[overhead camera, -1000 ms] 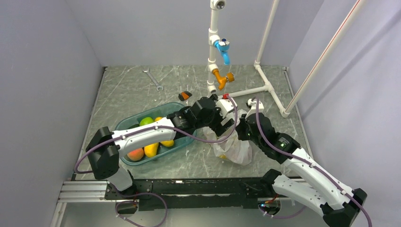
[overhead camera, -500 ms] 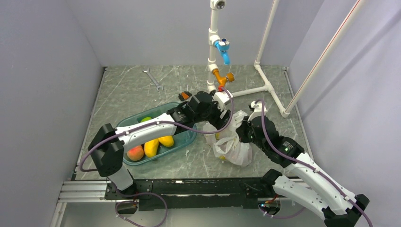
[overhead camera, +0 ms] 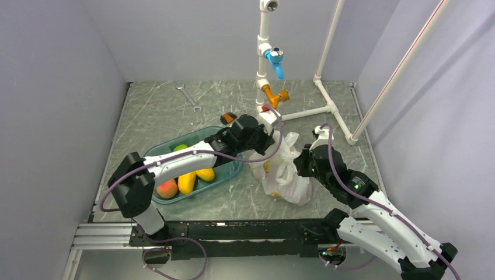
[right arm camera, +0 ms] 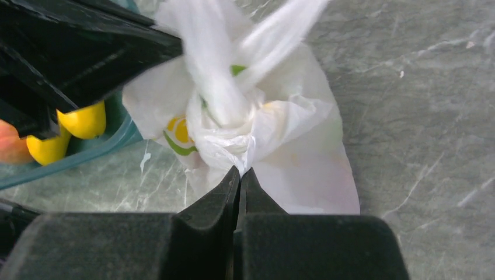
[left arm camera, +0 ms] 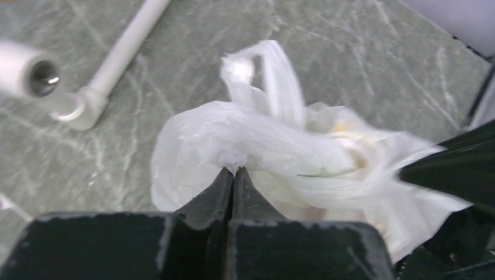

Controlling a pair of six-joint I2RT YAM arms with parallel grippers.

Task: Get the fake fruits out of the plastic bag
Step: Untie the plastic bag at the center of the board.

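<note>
Basically the task is at an early stage, w/ nothing out yet. The plastic bag (overhead camera: 287,175) sits on the table (overhead camera: 163,116) just right of the teal tray (overhead camera: 236,170), bunched and knotted-looking at the top, with a loop handle sticking up in the left wrist view.

Left gripper (left arm camera: 233,175) is clenched on a fold of bag film, w/ no gap btwn its fingers. Right gripper (right arm camera: 240,175) is likewise pinched on a crease of the bag lower down, on the opposite side. So both arms grip the bag and neither has a fruit.

The fake fruits appear to be inside. A yellow-green patch (right arm camera: 175,130) and a bit of green (right arm camera: 236,70) show through the film, but I can't tell which fruit, or whether it's print. No loose fruit lies on the table near the bag. The tray holds yellow long ones and a pink-orange one, which aren't the task's.

Left to do, imo: open the mouth or untwist the top, then pull out every piece, i.e. nearly all of it.
</note>
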